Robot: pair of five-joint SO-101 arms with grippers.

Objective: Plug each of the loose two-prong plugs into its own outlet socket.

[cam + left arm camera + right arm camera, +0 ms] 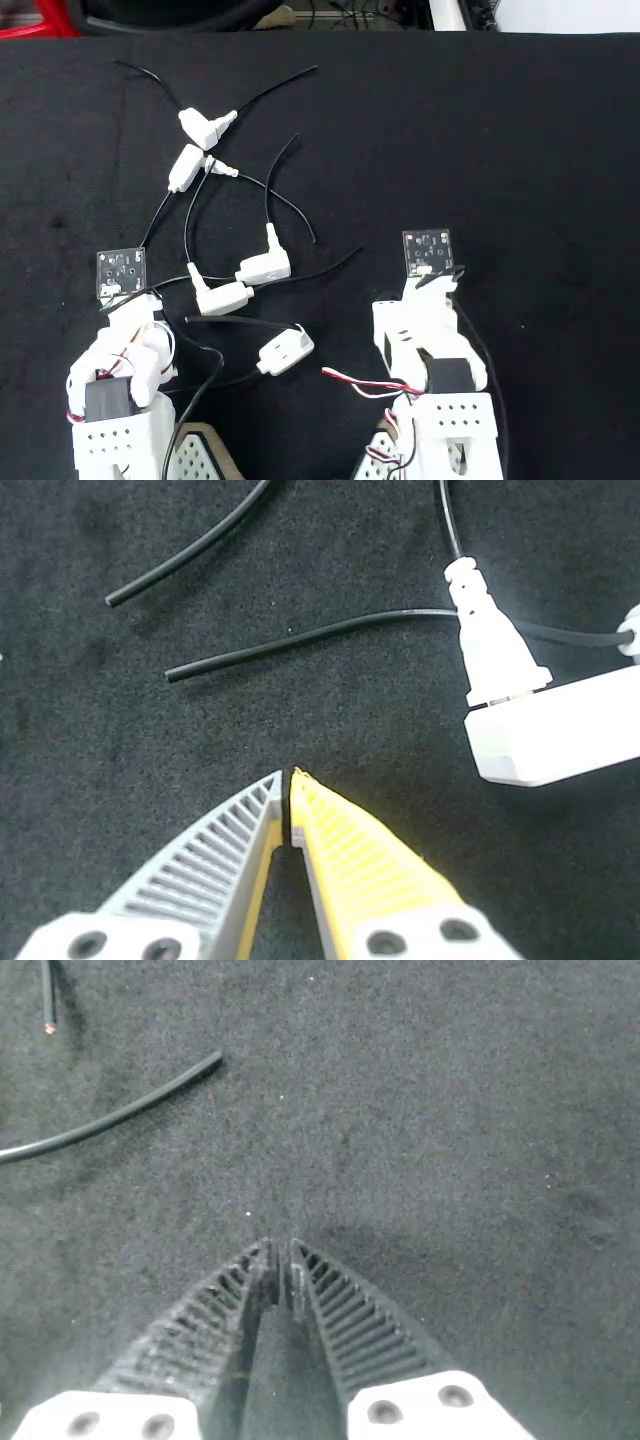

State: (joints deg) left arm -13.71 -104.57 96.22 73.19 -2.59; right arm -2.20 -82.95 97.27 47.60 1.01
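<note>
Found left end effector [290, 798] and right end effector [280, 1260] pinched shut, empty. Saw white plugs [262, 268] bunched on worktop [520, 150] ahead of left arm. Expected crossed cables [300, 635] to snag on pickup, dragging neighbours and skewing prongs.

White plug [490, 640] seated in white socket [560, 730], black cord [447, 520] attached

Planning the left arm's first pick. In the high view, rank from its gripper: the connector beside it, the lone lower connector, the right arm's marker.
1. Connector, just right of the left gripper.
2. Lone connector, farther right and lower.
3. Marker, far right.
</note>
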